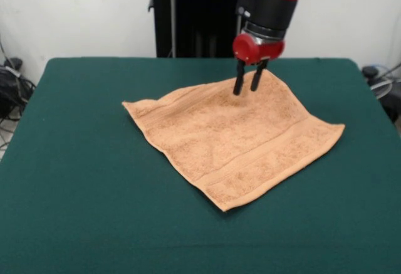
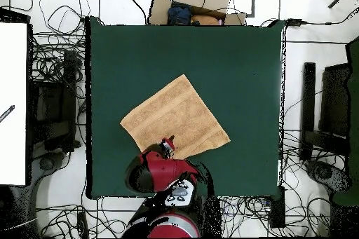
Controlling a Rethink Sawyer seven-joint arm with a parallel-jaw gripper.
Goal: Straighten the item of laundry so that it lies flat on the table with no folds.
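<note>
- The roughly square terry-cloth towel [image 1: 235,139] [image 2: 175,118] is peach-orange, with a woven band of the same colour near its hem.
- The broad cloth-covered tabletop [image 1: 81,180] [image 2: 231,61] is plain dark green.
- The hand [image 1: 248,78] has a red body and black fingers [image 1: 239,79].

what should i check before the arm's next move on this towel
1. Towel spread in one layer: ok, it looks open, no corner visibly folded over.
2. Towel fully flat: cannot tell, the surface looks slightly rippled near the far corner in the front view.
3. Gripper position: ok, at the towel's far corner by the robot, fingers pointing down and slightly parted.
4. Gripper holding cloth: no, the tips are above the towel and no pinch shows.
5. Towel fully on the table: ok, green top shows on all sides.
6. Room to pull outward: ok, open table lies around every edge in the overhead view.
</note>
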